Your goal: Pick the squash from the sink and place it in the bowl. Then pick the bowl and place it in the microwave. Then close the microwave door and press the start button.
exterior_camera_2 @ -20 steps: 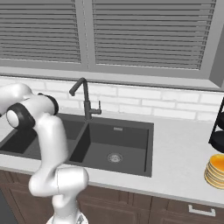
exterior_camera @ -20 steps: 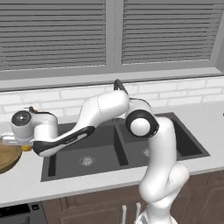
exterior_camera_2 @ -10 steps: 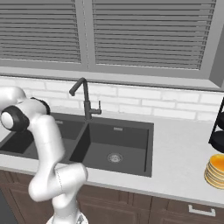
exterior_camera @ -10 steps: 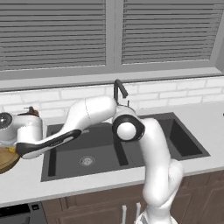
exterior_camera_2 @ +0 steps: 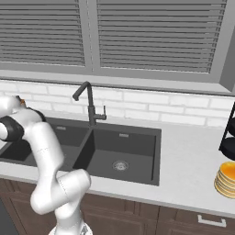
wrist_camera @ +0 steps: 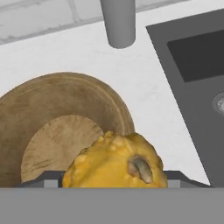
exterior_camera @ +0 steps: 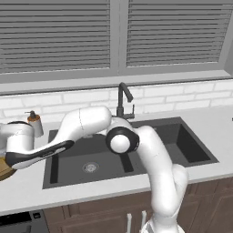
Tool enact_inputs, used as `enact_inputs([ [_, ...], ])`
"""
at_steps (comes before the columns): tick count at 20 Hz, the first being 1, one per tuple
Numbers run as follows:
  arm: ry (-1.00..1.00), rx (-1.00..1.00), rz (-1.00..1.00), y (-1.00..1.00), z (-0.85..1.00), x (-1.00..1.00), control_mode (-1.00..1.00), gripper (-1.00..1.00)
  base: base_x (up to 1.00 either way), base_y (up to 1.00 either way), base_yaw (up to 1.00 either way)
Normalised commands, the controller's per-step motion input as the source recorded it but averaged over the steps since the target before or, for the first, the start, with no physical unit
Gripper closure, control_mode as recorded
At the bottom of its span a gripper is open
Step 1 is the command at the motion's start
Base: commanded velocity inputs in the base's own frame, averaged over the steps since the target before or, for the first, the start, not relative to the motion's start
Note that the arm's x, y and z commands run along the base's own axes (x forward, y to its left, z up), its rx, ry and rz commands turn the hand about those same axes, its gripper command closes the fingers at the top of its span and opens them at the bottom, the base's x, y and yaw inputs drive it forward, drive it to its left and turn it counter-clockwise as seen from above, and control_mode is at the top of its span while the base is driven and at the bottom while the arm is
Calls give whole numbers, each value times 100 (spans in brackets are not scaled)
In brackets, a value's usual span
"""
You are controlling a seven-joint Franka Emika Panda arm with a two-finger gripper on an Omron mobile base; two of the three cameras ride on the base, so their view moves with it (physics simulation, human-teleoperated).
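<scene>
One relation decides your next move: the squash [wrist_camera: 114, 161], clamped in the gripper [wrist_camera: 114, 181], hangs over the right rim of the bowl [wrist_camera: 52, 113], whose hollow lies to its left. The fingertips are hidden, so the hold is probably firm. Your arm [exterior_camera: 86, 125] stretches far left, past the sink [exterior_camera: 91, 159].

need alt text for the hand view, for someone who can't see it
A lumpy yellow-orange squash sits close to the camera at the bottom, over the right edge of a wide wooden bowl on a pale counter. The dark sink lies to the right, and a grey cylinder stands at the top.
</scene>
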Motion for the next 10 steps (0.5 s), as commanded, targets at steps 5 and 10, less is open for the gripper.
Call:
enact_inputs([
  [5,7,0,-1,7,-26,16,-100,100,0,0,0],
  [10,8,0,0,3,-27,11,-100,100,0,0,0],
])
